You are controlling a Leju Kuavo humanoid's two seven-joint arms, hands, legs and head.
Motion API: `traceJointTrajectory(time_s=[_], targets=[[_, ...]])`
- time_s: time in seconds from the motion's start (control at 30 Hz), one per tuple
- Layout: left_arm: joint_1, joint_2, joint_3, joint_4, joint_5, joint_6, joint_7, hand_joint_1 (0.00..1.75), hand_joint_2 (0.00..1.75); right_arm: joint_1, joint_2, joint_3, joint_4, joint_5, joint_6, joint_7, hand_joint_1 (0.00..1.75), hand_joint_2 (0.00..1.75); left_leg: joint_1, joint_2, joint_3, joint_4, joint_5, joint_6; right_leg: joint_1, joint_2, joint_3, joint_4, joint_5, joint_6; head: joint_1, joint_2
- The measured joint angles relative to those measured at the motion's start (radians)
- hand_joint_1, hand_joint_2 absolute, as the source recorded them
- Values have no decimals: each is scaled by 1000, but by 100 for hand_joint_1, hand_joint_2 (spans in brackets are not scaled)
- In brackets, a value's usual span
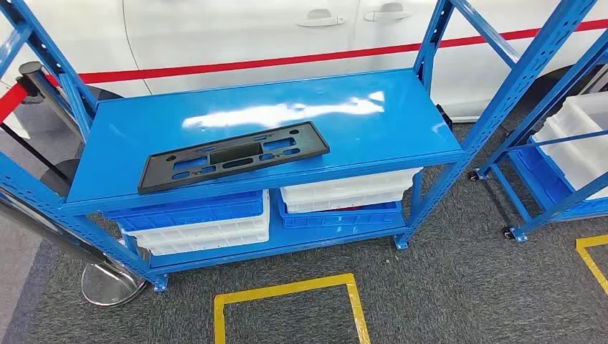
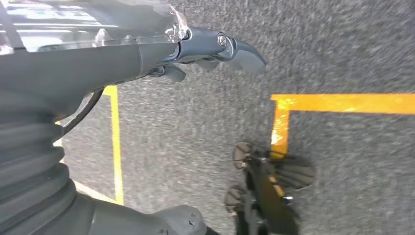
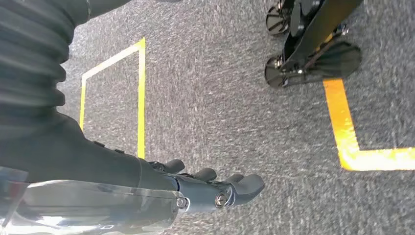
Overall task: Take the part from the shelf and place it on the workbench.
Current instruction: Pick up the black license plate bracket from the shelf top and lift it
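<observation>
The black part (image 1: 234,155) is lying flat on the blue shelf (image 1: 373,129), toward its near left edge. The left hand (image 2: 195,51) and right hand (image 3: 205,188) are hanging over grey carpet (image 3: 220,98), fingers loosely extended, holding nothing.

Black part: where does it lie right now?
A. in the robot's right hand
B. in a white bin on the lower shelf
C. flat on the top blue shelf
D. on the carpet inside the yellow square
C: the black part lies flat on the top blue shelf, near its front edge.

Grey ribbed wrist covers, clear glossy shells, dark screw-jointed fingers (image 3: 230,188) on both hands.
</observation>
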State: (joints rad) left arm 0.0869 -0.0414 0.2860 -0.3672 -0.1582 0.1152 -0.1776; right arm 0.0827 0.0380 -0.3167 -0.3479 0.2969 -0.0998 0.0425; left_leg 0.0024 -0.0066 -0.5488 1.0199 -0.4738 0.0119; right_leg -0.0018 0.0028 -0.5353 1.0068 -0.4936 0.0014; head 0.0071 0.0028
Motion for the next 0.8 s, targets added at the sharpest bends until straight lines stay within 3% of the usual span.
traceJointTrajectory(time_s=[0.03, 0.07, 0.13, 0.37, 0.6, 0.8], targets=[[-2, -2, 10, 2, -5, 3, -6, 0, 0, -2, 1, -11, 2, 10, -3, 2, 0, 58, 0, 0, 0, 0, 0, 0, 0, 0, 0, 0, 0, 0, 0, 0], [-4, -4, 21, 3, -10, 7, -12, 0, 0, -4, 3, -22, 4, 19, -6, 3, 0, 87, 0, 0, 0, 0, 0, 0, 0, 0, 0, 0, 0, 0, 0, 0], [-11, -11, 61, 9, -29, 21, -36, 0, 0, -13, 10, -63, 12, 57, -18, 8, 0, 175, 0, 0, 0, 0, 0, 0, 0, 0, 0, 0, 0, 0, 0, 0], [-36, -36, 192, 31, -93, 64, -118, 0, 0, -42, 24, -206, 34, 169, -63, -30, 0, 175, 0, 0, 0, 0, 0, 0, 0, 0, 1, 0, 0, 0, 0, 0], [-55, -57, 292, 53, -166, 93, -178, 0, 0, -93, 16, -334, 18, 221, -68, -226, 0, 175, 0, 0, 0, 0, 0, 0, 0, 0, 2, 0, 0, 1, 0, 0], [-60, -72, 334, 64, -223, 113, -196, 0, 0, -103, 18, -349, -112, 219, -41, -346, 0, 175, -1, 0, 1, 0, 0, 0, 0, 0, 2, 0, 0, 1, 0, 0]])
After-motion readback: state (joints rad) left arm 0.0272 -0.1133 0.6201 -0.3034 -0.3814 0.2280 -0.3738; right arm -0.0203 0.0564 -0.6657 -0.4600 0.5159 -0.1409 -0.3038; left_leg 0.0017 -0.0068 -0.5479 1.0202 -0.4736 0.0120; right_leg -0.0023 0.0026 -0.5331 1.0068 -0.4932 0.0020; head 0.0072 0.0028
